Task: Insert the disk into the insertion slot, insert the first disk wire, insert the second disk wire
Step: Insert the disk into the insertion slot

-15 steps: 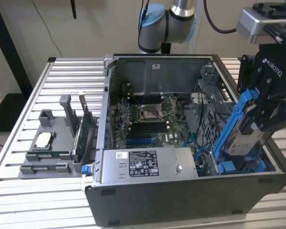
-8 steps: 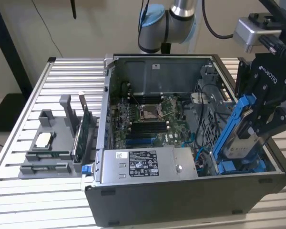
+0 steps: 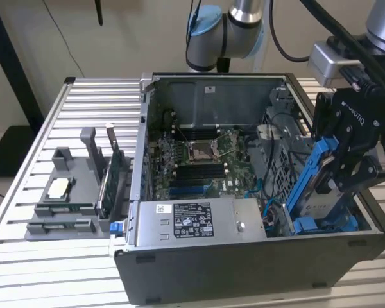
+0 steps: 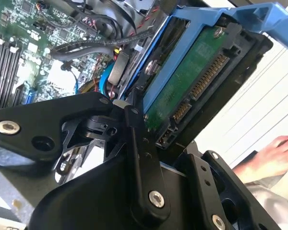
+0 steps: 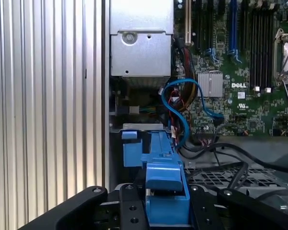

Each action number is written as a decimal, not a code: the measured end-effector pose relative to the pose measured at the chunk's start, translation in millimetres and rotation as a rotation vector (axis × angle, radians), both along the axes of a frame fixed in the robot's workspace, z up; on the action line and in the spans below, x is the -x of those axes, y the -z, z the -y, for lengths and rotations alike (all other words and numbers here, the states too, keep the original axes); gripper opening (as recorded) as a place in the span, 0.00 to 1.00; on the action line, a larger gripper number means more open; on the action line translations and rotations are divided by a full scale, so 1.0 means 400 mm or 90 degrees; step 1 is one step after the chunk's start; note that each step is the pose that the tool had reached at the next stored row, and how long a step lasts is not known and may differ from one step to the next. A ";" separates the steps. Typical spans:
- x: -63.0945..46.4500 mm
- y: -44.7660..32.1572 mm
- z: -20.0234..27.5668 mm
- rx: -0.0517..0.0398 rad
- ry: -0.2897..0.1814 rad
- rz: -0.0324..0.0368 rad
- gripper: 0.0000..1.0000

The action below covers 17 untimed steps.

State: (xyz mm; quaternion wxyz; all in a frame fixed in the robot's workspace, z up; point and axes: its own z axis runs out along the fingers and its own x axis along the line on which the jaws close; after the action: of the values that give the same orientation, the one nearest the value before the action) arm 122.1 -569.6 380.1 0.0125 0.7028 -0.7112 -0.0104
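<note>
Currently my claw (image 3: 342,179) is clenched on the disk (image 3: 319,192). In the exterior view its long axis tilts from one to seven o'clock, the lower end just above the blue insertion slot (image 3: 308,224) at seven o'clock.

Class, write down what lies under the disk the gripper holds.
Under the disk, shut in the gripper, a blue bay frame sits in the case, with blue cables beside it. The disk and gripper cover the bay's inside.
</note>
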 end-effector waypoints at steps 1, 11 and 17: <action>0.000 0.002 0.000 -0.0002 0.000 0.0000 0.33; 0.000 0.001 0.000 -0.0003 0.000 0.0000 0.34; 0.000 -0.014 0.000 -0.0002 0.000 0.0000 0.41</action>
State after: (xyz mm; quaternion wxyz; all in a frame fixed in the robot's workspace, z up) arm 122.2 -569.6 385.5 0.0124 0.7028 -0.7112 -0.0105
